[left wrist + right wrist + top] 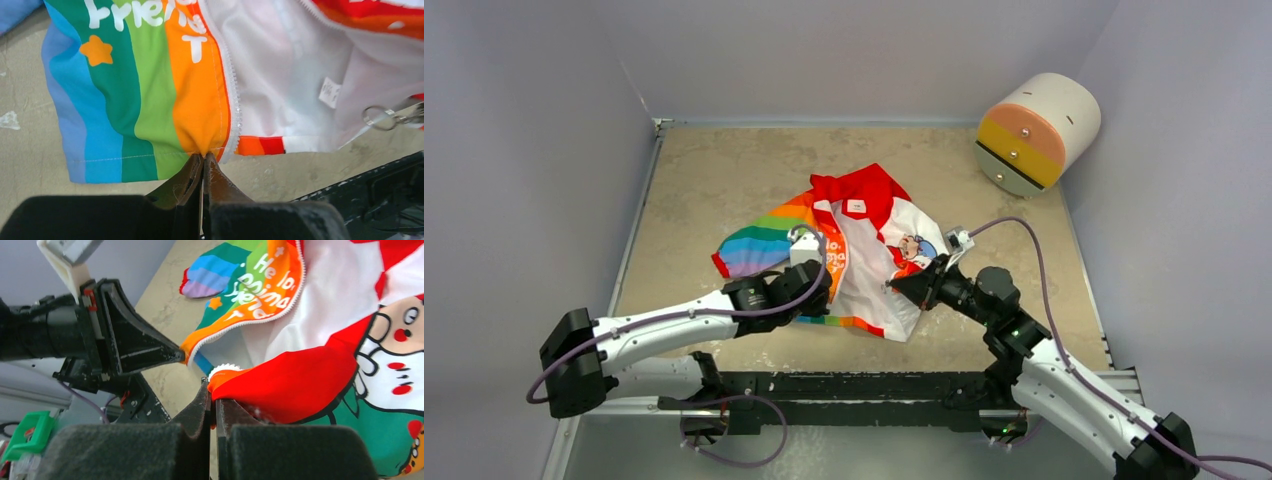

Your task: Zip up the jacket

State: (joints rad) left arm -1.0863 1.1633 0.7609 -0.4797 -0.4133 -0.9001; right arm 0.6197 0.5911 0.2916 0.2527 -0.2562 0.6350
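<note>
A small child's jacket (854,250) of thin, smooth fabric, white-bodied with a red hood and rainbow-striped panels, lies rumpled and unzipped near the middle of a mottled beige, stone-look tabletop (694,180), its pale lining exposed between the two fronts. The black, wedge-shaped left end effector (205,156) is closed on the stitched bottom hem of the orange stripe, just beside the lower end of a row of white plastic zipper teeth (232,100); the cloth puckers into fine creases where the tapered tips pinch it. White rounded lettering and an orange star mark the blue, green and orange bands above. The right end effector (212,390) is closed on a folded red-orange corner of the opposite front, where a short curl of white teeth shows just above its tips and a cartoon bear print spreads to the right. The two gripped corners sit near each other but apart. A small white care label (330,92) hangs on the lining, and a thin silver metal ring (378,117) shows near the far front. A cream cylinder with a peach and yellow banded face (1036,132) rests on its side at the tabletop's far right corner, well apart from the jacket
</note>
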